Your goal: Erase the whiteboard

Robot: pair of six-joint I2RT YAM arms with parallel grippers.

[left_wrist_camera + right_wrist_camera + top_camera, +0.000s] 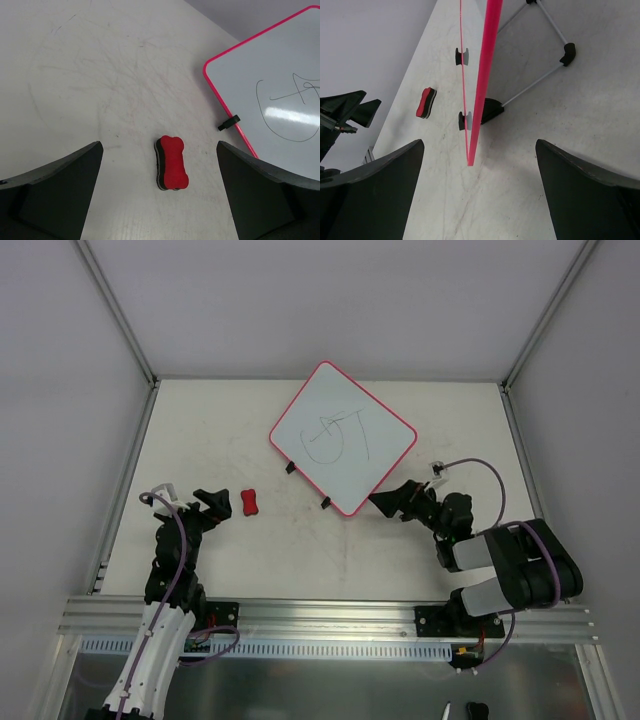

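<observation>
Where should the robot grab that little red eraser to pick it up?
At its pinched-in middle, coming down from above with the open left gripper, which is nearest. The eraser lies flat on the table, red side up, and its narrow waist gives two sides to squeeze.

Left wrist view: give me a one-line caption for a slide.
Open left gripper faces the red eraser on the table, with the scribbled whiteboard at right.
</observation>
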